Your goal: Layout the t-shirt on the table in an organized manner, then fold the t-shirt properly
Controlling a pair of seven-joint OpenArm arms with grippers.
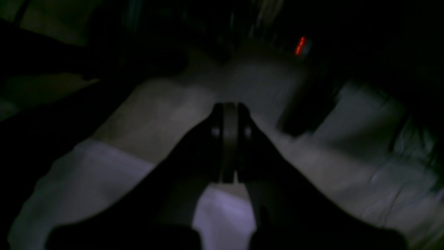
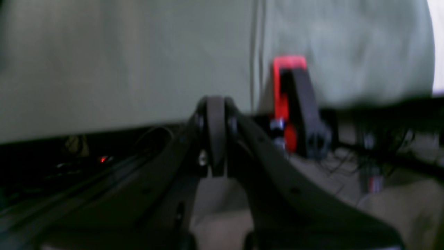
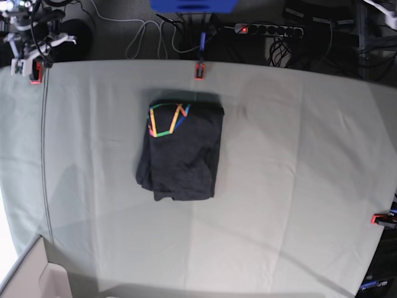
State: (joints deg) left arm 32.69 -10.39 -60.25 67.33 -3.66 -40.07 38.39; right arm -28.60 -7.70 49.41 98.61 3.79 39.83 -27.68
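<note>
The black t-shirt lies folded into a compact rectangle on the pale grey-green table, left of centre towards the far edge. Its multicoloured line print faces up at the far end. My left gripper is shut and empty in a dark, blurred wrist view, over pale surfaces off the shirt. My right gripper is shut and empty, beside a red clamp at the table's cloth edge. Neither gripper touches the shirt, and the shirt shows in neither wrist view.
Red clamps sit at the far edge, the far left corner and the right edge. Cables and a power strip lie behind the table. A cloth seam runs down the left side.
</note>
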